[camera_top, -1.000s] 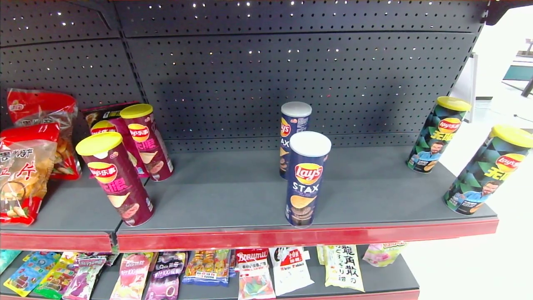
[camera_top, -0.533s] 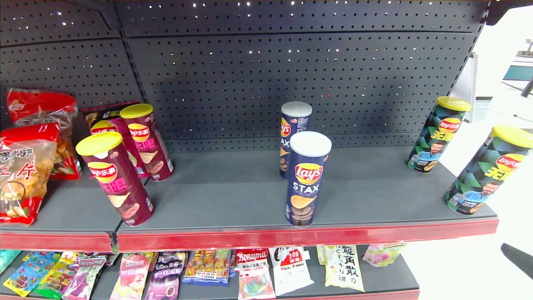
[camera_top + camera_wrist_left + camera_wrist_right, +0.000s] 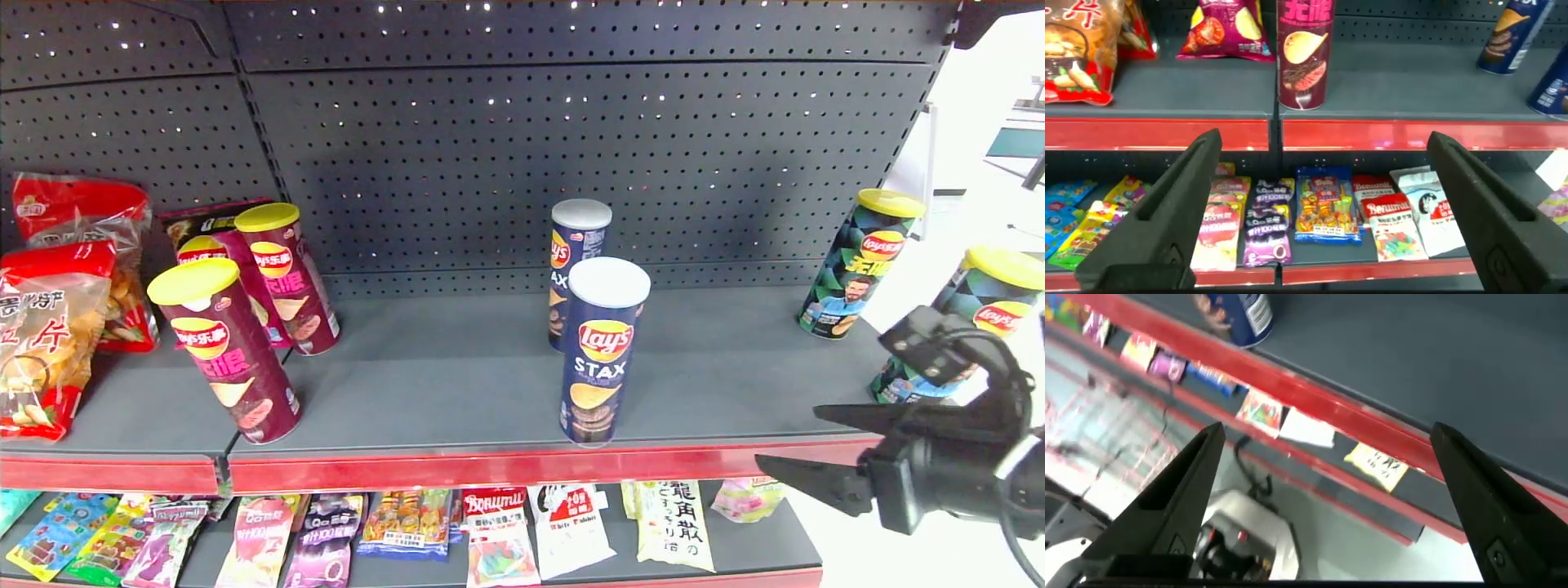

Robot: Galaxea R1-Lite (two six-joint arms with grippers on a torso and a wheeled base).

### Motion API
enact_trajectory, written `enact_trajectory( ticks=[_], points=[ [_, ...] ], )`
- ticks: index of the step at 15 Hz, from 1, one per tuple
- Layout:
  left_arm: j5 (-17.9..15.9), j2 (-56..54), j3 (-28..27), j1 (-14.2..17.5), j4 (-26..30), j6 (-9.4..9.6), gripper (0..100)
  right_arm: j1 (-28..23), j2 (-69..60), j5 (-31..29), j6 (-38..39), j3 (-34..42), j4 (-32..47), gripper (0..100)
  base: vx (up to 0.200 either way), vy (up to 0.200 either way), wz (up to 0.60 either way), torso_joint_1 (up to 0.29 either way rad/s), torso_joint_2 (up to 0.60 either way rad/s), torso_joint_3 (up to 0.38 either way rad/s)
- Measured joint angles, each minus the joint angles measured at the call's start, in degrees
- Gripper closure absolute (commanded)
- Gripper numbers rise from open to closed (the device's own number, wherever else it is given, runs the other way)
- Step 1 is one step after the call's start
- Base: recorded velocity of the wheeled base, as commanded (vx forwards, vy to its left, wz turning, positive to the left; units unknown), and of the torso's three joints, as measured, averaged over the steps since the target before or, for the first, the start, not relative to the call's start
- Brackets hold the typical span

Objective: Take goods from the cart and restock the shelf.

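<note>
Shelf (image 3: 457, 384) front, right end: right pincer (image 3: 788, 438) has moved in near the green crisp can (image 3: 994, 290), spread wide, empty; left pincer (image 3: 1323, 139) likewise. Nothing carried, so a reach toward the front blue can seems due.

The shelf (image 3: 457, 367) is a dark grey board with a red front edge. Six chip cans stand on it in pairs, one behind the other. At the left, the front maroon can (image 3: 224, 351) and the back maroon can (image 3: 287, 278) have yellow lids. Near the middle, the front blue can (image 3: 602, 351) stands close to the edge, with the back blue can (image 3: 575, 245) just behind it, and both have white lids. At the right end, the back green can (image 3: 857, 265) and the front green can (image 3: 992, 298) carry yellow lids.
</note>
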Motion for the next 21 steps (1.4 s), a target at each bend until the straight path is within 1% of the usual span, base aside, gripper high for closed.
enact_trajectory(
  ticks=[2,6,8,13,16,21],
  points=[
    [0.7,0.0,0.0,0.0,0.0,0.24,0,2.0,6.2,-1.5,0.0,-3.6,0.0,0,0.0,0.0,0.0,0.0,0.0,0.0],
    [0.8,0.0,0.0,0.0,-0.1,0.37,0,2.8,16.3,-4.0,0.0,-10.4,0.0,0,0.0,0.0,0.0,0.0,0.0,0.0],
    [0.8,0.0,0.0,0.0,-0.1,0.39,0,2.9,19.5,-5.7,0.1,-12.6,0.1,0,0.0,0.0,0.0,0.0,0.0,0.0],
    [0.8,0.0,0.0,0.0,-0.1,0.39,0,5.0,25.1,-9.3,0.1,-15.4,0.1,0,0.0,0.0,0.0,0.0,0.0,0.0],
    [0.9,0.0,0.1,0.0,-0.1,0.39,0,5.4,27.5,-11.7,0.0,-17.4,0.1,0,0.0,0.0,0.0,0.0,0.0,0.0],
    [0.9,0.0,0.1,0.0,-0.1,0.39,0,7.3,30.2,-13.8,0.0,-19.7,0.4,0,0.0,0.0,0.0,0.0,0.0,0.0]
  ],
)
